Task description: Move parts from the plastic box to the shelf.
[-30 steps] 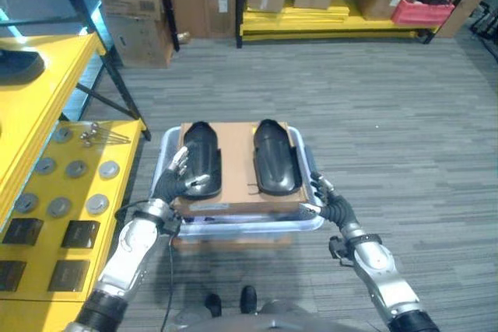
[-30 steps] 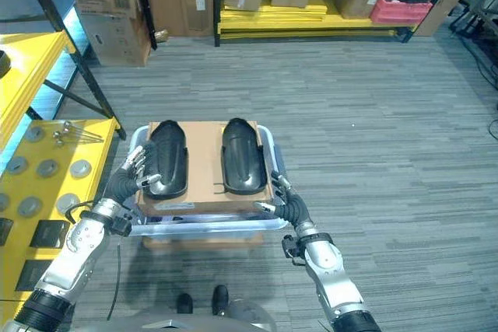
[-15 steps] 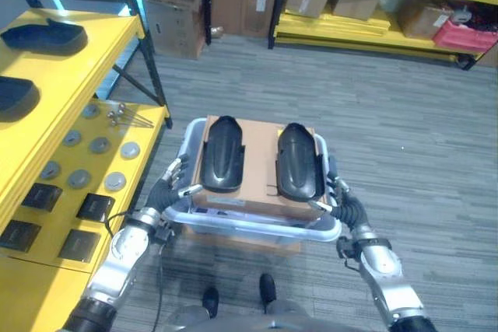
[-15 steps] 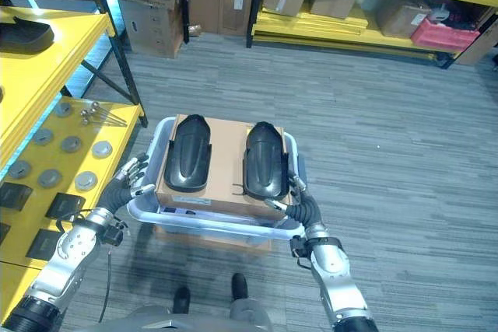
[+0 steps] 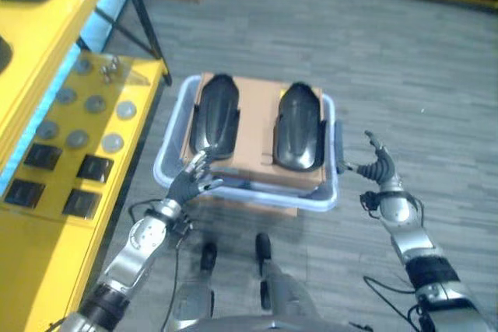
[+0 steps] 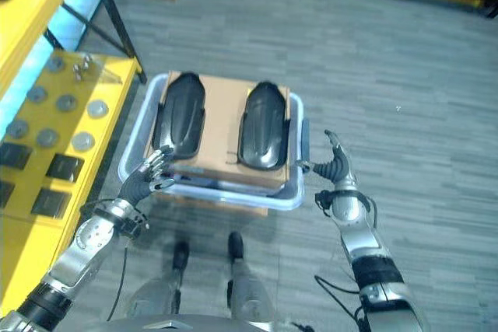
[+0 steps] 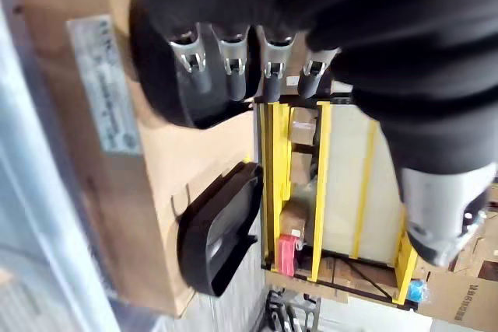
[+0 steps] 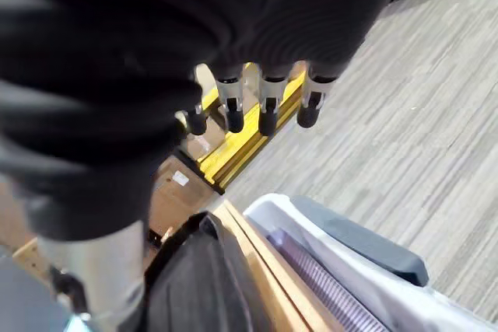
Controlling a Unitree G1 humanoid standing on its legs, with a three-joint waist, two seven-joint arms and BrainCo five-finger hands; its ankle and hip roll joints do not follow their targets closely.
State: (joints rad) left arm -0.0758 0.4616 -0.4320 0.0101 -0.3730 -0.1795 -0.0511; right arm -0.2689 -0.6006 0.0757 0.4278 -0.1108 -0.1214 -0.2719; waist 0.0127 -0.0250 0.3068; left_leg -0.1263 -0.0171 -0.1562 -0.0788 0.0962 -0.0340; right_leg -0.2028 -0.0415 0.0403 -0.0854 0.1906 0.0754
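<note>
1. The landmark is the plastic box (image 5: 325,192), a pale tub that stands on a cardboard box in front of the robot. Another cardboard box (image 5: 257,126) sits inside it, and two black parts lie flat on the cardboard, side by side.

2. Both parts are long shells whose long axes run away from the robot, from the box's near rim toward its far rim, and they lie parallel to each other.

3. The left part (image 5: 215,118) lies on the side of the box that faces the yellow shelf (image 5: 47,114). The right part (image 5: 300,126) lies on the side away from the shelf.

4. The left hand (image 5: 194,182) is at the box's near corner on the shelf side, with its fingers straight and spread and nothing held. Its fingertips reach toward the near end of the left part; whether they touch it cannot be told.

5. The right hand (image 5: 379,169) is outside the box, just off the wall away from the shelf, raised above the floor. Its fingers are loosely extended and it holds nothing. It is clearly apart from the right part.

6. Judged from this, the left hand is the nearer one to a part, and that part is also the one closer to the shelf. The coming grasp likely means reaching forward and slightly inward over the near rim, then closing across the part's narrow width.

7. Both parts are in the box, so the transfer is not yet begun.
</note>
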